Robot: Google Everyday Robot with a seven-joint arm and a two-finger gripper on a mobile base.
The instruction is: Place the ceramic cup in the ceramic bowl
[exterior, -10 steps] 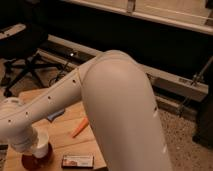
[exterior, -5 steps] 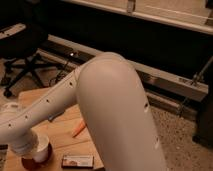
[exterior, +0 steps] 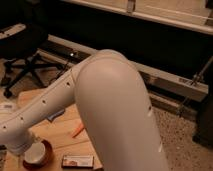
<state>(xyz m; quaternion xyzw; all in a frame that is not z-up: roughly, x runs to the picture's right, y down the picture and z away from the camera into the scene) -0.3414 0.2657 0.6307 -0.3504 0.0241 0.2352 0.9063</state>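
Ceramic cup [exterior: 34, 153] sits inside ceramic bowl [exterior: 44, 155], desk [exterior: 65, 142] at 8 o'clock. Claw [exterior: 17, 145] is just above-left; its state cannot be told. Release should be gentle, lift straight.

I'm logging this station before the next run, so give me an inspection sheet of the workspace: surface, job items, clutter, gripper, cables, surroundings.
Surface: light wooden table, mostly hidden by the white robot arm.
Job's things: small white ceramic cup sits inside the shallow orange-red ceramic bowl at the table's front left.
Clutter: thin orange stick-like item; flat dark rectangular packet; small bluish item beside the arm.
Gripper: gripper directly over the cup, hidden behind the wrist.
Cables: thin dark cable on the floor by the back rail.
Surroundings: black office chair at left; speckled floor; long metal rail behind.
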